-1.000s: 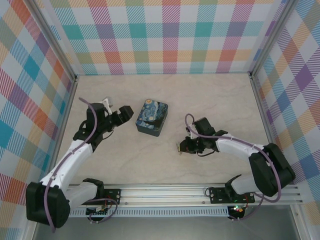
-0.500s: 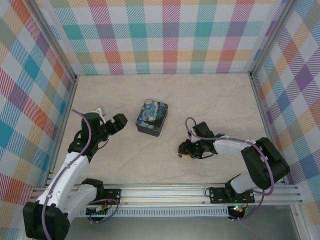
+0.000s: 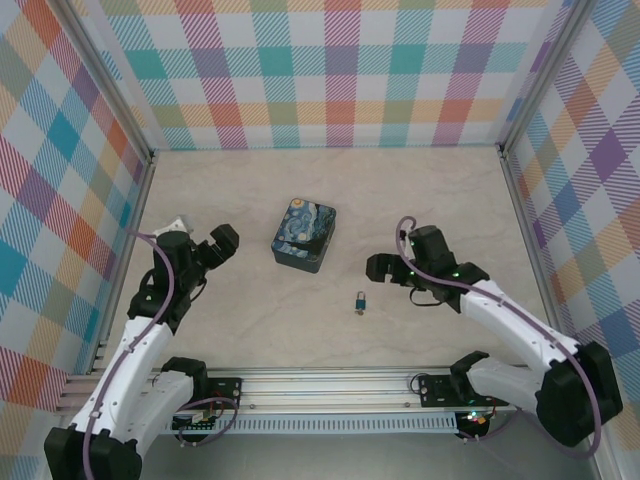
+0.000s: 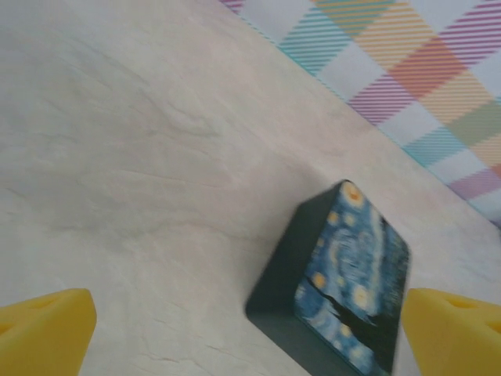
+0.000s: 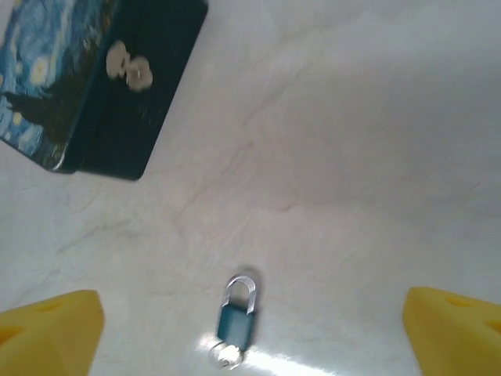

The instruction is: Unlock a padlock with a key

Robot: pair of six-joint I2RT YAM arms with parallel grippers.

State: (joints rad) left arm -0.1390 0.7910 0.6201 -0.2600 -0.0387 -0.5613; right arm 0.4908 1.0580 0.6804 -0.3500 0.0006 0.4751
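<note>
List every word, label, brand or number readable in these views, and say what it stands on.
No readable text anywhere.
On the blue-and-yellow swirl-painted rectangular box: a painted picture, no lettering.
On the tiny blue padlock with silvery shackle: any marking is too small and blurred to read.

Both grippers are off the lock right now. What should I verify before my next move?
1. Padlock lying free on the table: ok.
2. Right gripper open, empty: ok.
3. Left gripper open, empty: ok.
4. Box apart from padlock: ok.
5. Shackle released: cannot tell, too blurred.
6. Key in the padlock: cannot tell; there is a silvery bit at its base.
</note>
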